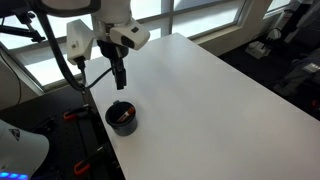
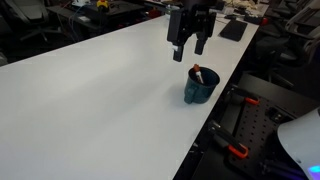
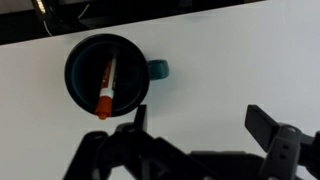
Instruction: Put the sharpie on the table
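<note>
The sharpie (image 3: 105, 88), white with a reddish-orange end, lies slanted inside the round dark teal cup (image 3: 85, 50), its red end resting at the rim. The cup stands on the white table (image 3: 230, 60) near an edge; it shows in both exterior views (image 1: 121, 116) (image 2: 199, 86), with the sharpie's red tip just visible (image 2: 197, 71). My gripper (image 3: 200, 118) (image 1: 120, 72) (image 2: 190, 40) hangs open and empty above the table, a little beside and above the cup.
The white table (image 1: 210, 100) stretches wide beyond the cup. The cup sits close to the table's edge (image 2: 215, 110). Robot stand parts with red clamps (image 2: 240, 150) lie below that edge. Windows and office clutter lie beyond the far side.
</note>
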Controlling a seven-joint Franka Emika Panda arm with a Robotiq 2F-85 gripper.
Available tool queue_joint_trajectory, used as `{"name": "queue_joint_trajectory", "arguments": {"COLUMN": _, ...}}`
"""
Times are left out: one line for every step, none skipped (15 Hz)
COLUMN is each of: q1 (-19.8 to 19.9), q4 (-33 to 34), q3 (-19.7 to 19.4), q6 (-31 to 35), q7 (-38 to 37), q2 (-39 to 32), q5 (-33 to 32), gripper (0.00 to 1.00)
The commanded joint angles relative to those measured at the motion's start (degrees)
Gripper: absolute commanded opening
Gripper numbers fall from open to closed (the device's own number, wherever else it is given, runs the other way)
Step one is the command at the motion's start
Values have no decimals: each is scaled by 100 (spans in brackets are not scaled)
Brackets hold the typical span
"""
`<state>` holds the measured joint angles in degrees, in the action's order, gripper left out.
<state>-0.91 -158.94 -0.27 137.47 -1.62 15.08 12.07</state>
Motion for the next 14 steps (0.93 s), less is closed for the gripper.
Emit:
{"name": "queue_joint_trajectory", "arguments": {"q1": 283, "q4": -132, "q3": -26, "q6": 124, "q7": -443, "q2": 238, "q5": -377, "gripper": 100}}
{"name": "queue_joint_trajectory", "arguments": {"q1": 356, "q4": -108, "q3": -56, "q6": 120, "q7": -486, "q2": 205, "q5": -448, "gripper": 100}}
{"name": "queue_joint_trajectory", "arguments": {"q1": 422, "q4": 14, "q3": -96, "q6": 120, "q7": -495, "q2": 60, "q5": -500, "gripper": 100}}
{"name": "queue_joint_trajectory", "arguments": {"q1": 470, "q4": -7, "q3": -128, "q6": 164, "q7": -485, "q2": 29, "q5": -524, "gripper": 100}}
{"name": "queue_joint_trajectory", "arguments": {"q1": 506, "q4": -17, "q3": -174, "q6": 238, "q7": -426, "q2": -35, "q5": -538, "gripper": 100}}
{"name": "queue_joint_trajectory", "arguments": {"q1": 537, "q4": -11, "q3": -209, "q6": 337, "q7": -385, "q2": -120, "q5": -548, "gripper": 100}}
{"name": "queue_joint_trajectory", "arguments": {"q1": 571, "q4": 15, "q3": -246, "q6": 449, "q7": -347, "q2": -237, "q5": -566, "gripper": 100}}
{"name": "queue_joint_trajectory", "arguments": {"q1": 588, "q4": 15, "q3": -275, "q6": 618, "q7": -306, "q2": -347, "q5": -596, "gripper": 100}}
{"name": "queue_joint_trajectory", "arguments": {"q1": 593, "q4": 14, "q3": -293, "q6": 848, "q7": -245, "q2": -501, "q5": -646, "gripper": 100}}
{"name": "queue_joint_trajectory", "arguments": {"q1": 587, "q4": 13, "q3": -312, "q6": 1059, "q7": -194, "q2": -638, "q5": -660, "gripper": 100}}
{"name": "queue_joint_trajectory", "arguments": {"q1": 561, "q4": 9, "q3": -333, "q6": 1296, "q7": -111, "q2": -796, "q5": -622, "gripper": 100}}
{"name": "queue_joint_trajectory", "arguments": {"q1": 539, "q4": 5, "q3": -346, "q6": 1483, "q7": -41, "q2": -940, "q5": -565, "gripper": 100}}
{"name": "queue_joint_trajectory", "arguments": {"q1": 481, "q4": 4, "q3": -370, "q6": 1595, "q7": 102, "q2": -1061, "q5": -371, "gripper": 100}}
{"name": "queue_joint_trajectory", "arguments": {"q1": 424, "q4": 3, "q3": -379, "q6": 1642, "q7": 276, "q2": -1131, "q5": -150, "gripper": 100}}
